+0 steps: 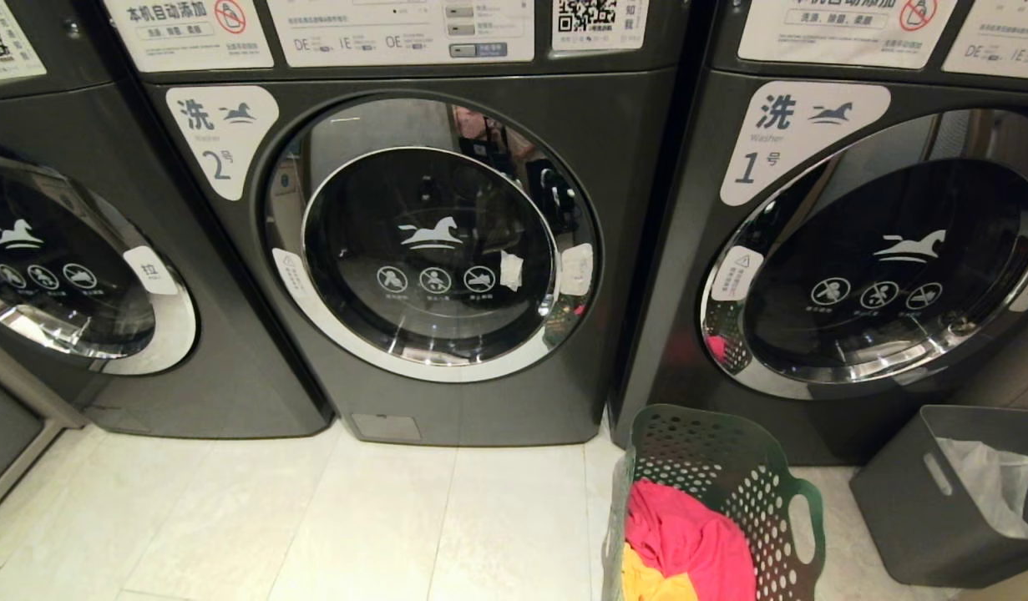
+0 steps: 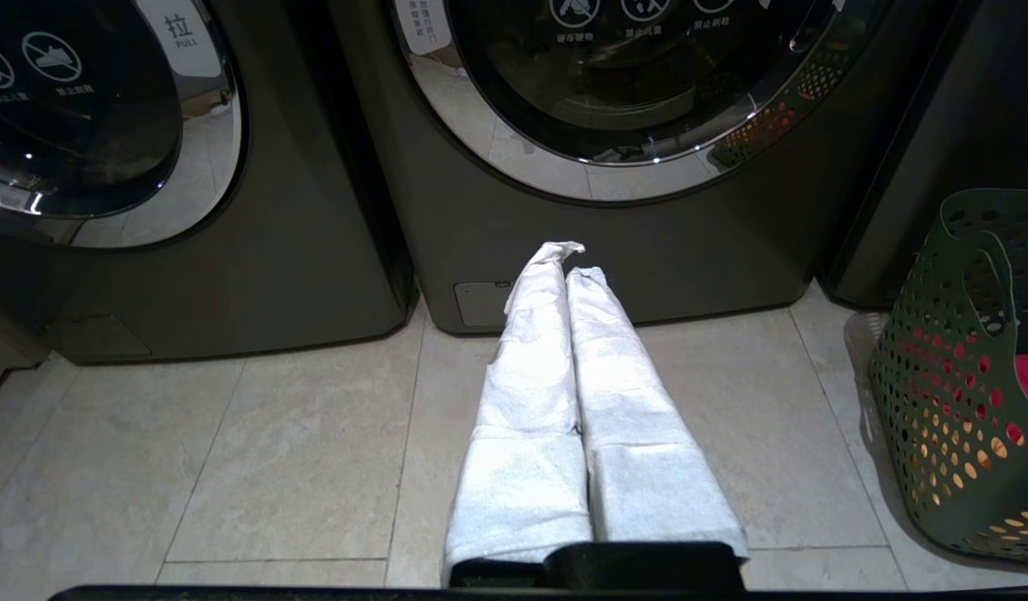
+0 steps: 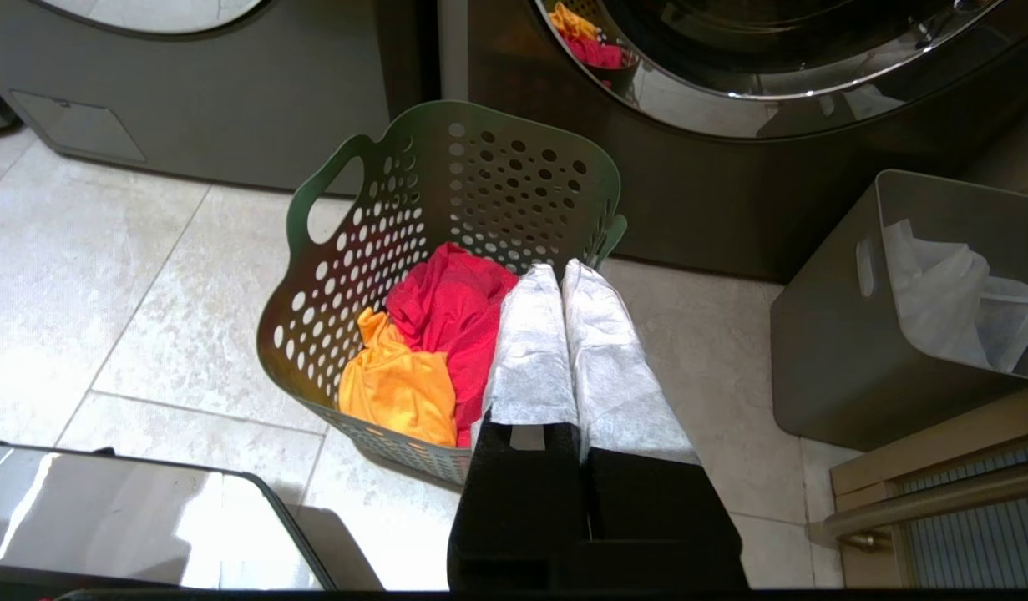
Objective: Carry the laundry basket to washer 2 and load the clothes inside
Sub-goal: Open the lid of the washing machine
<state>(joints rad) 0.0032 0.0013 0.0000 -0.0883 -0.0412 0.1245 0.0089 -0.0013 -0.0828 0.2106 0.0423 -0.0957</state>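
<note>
The basket (image 1: 718, 501) stands on the tiled floor (image 1: 330, 517) in front of washer 1 (image 1: 822, 250), at that machine's left front corner, just right of the gap that parts it from washer 2 (image 1: 434, 242). Inside lie the clothes: a pink garment (image 1: 689, 534) heaped over a yellow-orange one (image 1: 647, 584), both low in the basket and below its rim. Washer 2 is the middle machine, its round door shut, with bare floor in front of it. To the basket's right, near but apart from it, sits a grey bin (image 1: 914, 501) with a white bag (image 1: 994, 488) in it, also in front of washer 1.

The right gripper (image 3: 561, 269) hangs above the basket's near rim, its white-wrapped fingers pressed together and holding nothing. The left gripper (image 2: 565, 259) is over the bare floor in front of washer 2, pointing at the machine's base, its fingers likewise together and empty. A third washer (image 1: 71, 250) stands at the far left, its door shut.
</note>
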